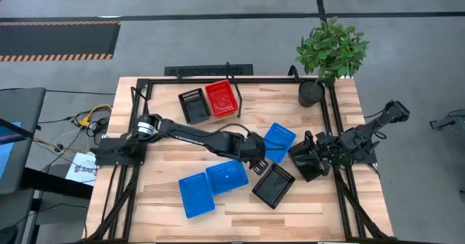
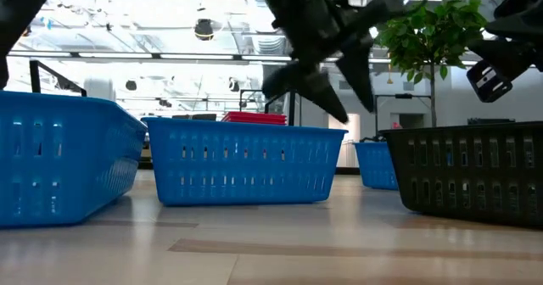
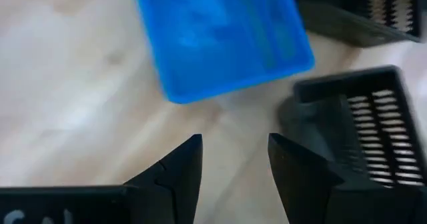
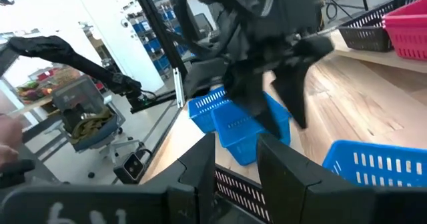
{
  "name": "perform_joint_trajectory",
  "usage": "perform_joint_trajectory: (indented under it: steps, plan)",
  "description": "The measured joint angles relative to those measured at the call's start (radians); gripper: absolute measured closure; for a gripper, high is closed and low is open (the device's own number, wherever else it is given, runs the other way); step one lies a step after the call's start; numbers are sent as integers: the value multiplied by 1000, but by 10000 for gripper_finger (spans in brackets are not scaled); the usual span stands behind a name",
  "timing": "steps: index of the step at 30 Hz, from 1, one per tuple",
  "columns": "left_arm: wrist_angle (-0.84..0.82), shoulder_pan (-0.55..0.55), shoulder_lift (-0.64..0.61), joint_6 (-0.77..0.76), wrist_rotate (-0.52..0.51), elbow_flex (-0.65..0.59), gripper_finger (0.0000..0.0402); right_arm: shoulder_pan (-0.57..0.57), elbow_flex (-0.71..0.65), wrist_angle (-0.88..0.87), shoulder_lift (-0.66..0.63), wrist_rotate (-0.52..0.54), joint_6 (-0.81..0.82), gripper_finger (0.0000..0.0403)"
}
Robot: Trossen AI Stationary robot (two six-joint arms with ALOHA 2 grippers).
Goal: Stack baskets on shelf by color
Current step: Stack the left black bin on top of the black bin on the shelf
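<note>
My left gripper hangs open over the table's middle, with nothing between its fingers. It stands just above the near-left edge of a blue basket, next to a black basket. Two more blue baskets sit side by side on the tabletop nearer the front. On the shelf at the far side rest a black basket and a red basket. My right gripper waits open at the right edge, by another black basket.
A potted plant stands at the far right corner. The black frame runs along the table's edges. Bare tabletop lies at the left, under my left arm.
</note>
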Motion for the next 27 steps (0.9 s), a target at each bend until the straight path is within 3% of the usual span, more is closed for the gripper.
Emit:
perform_joint_trajectory:
  steps: [5, 27]
  plan:
    - [79, -16, 22, -25, 73, 0, 243, 0, 0, 0, 9, -2, 0, 269]
    - [169, -64, 69, -60, 49, 1, 243, 0, 0, 0, 38, -2, 0, 269]
